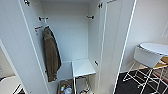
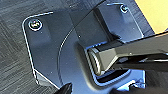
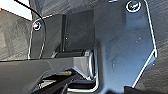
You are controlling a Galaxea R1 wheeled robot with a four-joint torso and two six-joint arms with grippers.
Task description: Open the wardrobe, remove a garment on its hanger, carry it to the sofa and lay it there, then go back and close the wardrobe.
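Centre frame, the wardrobe [image 1: 75,37] stands open, an olive-brown jacket [image 1: 51,57] hanging at left; I cannot tell either tool's state.

Wardrobe [image 1: 75,37] top and both door [image 1: 15,50] edges cut off by the frame. Bin [image 1: 65,88] under the wardrobe's shelf [image 1: 83,67] is cut at the bottom, contents too blurry to name. White chair [image 1: 147,58] right of the wardrobe runs off frame. Can't tell my fingers' state in either wrist view.
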